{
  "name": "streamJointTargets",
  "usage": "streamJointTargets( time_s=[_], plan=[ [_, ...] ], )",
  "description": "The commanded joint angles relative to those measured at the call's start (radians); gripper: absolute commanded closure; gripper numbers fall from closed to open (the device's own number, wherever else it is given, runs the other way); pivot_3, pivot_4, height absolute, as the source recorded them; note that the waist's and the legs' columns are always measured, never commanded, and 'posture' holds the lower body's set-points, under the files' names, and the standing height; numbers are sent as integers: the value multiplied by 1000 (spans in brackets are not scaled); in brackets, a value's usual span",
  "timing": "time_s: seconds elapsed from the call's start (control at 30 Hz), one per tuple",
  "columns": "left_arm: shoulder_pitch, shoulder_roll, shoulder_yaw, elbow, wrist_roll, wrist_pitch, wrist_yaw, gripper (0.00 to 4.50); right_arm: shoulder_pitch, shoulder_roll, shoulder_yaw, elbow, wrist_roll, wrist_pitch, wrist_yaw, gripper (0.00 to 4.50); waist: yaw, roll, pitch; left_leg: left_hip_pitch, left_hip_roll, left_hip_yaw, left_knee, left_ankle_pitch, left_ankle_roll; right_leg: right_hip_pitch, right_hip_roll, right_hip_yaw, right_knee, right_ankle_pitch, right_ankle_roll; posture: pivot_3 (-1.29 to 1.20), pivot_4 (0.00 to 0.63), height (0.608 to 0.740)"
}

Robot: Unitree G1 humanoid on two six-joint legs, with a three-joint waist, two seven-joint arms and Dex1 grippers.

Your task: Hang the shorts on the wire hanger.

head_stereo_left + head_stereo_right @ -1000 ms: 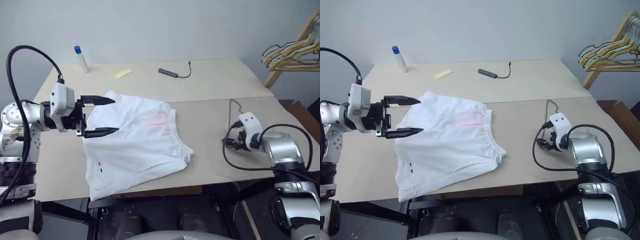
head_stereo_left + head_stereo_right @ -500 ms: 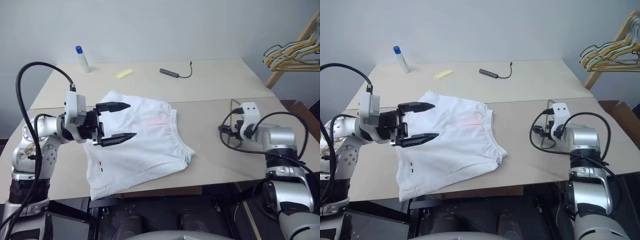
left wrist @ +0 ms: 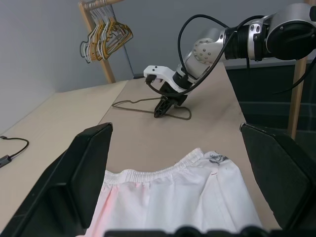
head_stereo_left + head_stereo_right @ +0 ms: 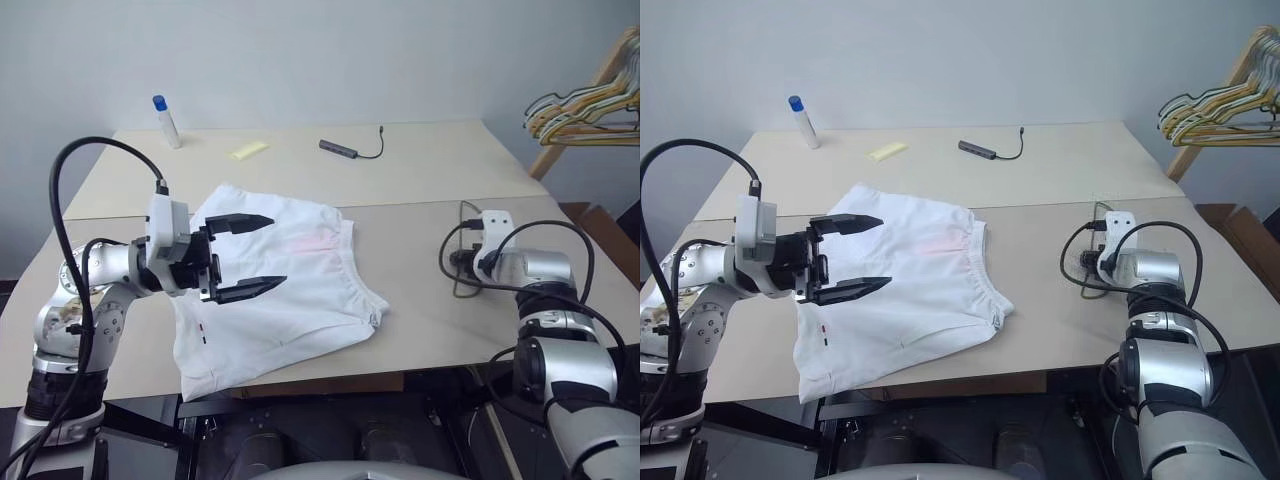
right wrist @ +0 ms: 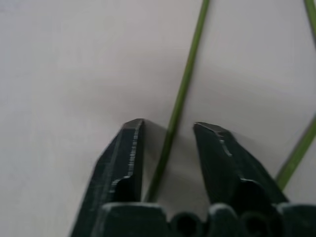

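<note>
Shorts: shorts (image 4: 280,290) lie flat on the near part of the table (image 4: 420,170), gathered waistband towards the robot's right and leg hems towards its left, one corner hanging slightly past the front edge. Soft white cloth, gently rumpled, with a faint pink patch near the waist and a tiny dark mark near one hem.

Hanger: wire hanger (image 3: 148,104) lies flat on the table well to the right of the shorts, apart from them. Thin, dark olive-green, triangular; probably set there so the right arm can reach it.

Right claw: right gripper (image 5: 168,131) points down at the table with one strand of the green wire running between its two black fingers. The jaws are partly drawn in around the wire, with a sliver of space showing on each side, so I cannot tell whether they are pinching it yet. I judge this to be the pick-up of the hanger.

Left claw: left gripper (image 4: 245,255) hovers above the hem side of the shorts, fingers spread wide and level, holding nothing. It looks placed to take the cloth once the hanger is up.

Rack: bunch of thicker yellow and tan hangers (image 4: 585,105) hangs on a wooden stand beyond the table's far right corner.

Odds: small bottle with a blue cap (image 4: 166,120), a yellow slip (image 4: 246,149) and a dark cable (image 4: 350,148) sit along the far side.
</note>
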State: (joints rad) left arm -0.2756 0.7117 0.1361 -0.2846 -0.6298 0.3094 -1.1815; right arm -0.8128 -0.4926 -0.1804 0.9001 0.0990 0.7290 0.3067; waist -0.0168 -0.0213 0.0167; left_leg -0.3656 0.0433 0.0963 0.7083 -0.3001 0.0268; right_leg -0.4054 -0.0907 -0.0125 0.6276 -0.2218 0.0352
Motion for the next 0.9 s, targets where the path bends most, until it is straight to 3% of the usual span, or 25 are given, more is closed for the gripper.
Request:
streamJointTargets(
  time_s=[0.03, 0.1, 0.3, 0.47, 0.7, 0.9],
  plan=[
    [-30, 1, 0, -14, -3, -5, 12, 0, 5, 18, 1, 41, 6, 10, 2, 3860, -1, 0, 0, 1, 0, 0, 0, 0, 0, 1, 0, 0, 0, 0, 0, 64, 0, 740],
    [-30, -2, -3, -15, -1, -7, 15, 0, 5, 18, 6, 44, 3, 10, 8, 4460, -3, -1, 0, 3, 0, 0, -2, 0, 0, 2, 0, 1, 0, 0, 0, 61, 0, 740],
    [-35, -25, -21, -1, 22, 1, 66, 0, 15, 19, 51, -22, -25, -11, 20, 4460, -4, -1, -1, 9, 0, -1, -9, 0, -1, 4, 0, 3, -1, 0, -1, 59, 0, 740],
    [-87, -77, -23, 46, 8, 169, 247, 0, 72, 19, 108, -277, -52, -14, 24, 4460, -4, 0, 0, 9, -1, -3, -11, 0, -1, 3, 0, 4, 0, 0, -1, 56, 0, 740],
    [-145, -261, 95, 94, -266, 486, 528, 0, 203, 23, 178, -782, -29, 54, 74, 4460, -1, 3, 2, 5, -1, -6, -11, 0, -1, -2, -1, 4, 0, 0, 0, 48, 0, 740],
    [-191, -404, 160, 137, -436, 577, 671, 0, 319, 49, 234, -1022, 0, -97, 161, 4460, 5, 2, 2, 4, -3, -9, -11, 0, -1, -1, -2, 2, -2, 0, 0, 53, 0, 740]
  ],
)
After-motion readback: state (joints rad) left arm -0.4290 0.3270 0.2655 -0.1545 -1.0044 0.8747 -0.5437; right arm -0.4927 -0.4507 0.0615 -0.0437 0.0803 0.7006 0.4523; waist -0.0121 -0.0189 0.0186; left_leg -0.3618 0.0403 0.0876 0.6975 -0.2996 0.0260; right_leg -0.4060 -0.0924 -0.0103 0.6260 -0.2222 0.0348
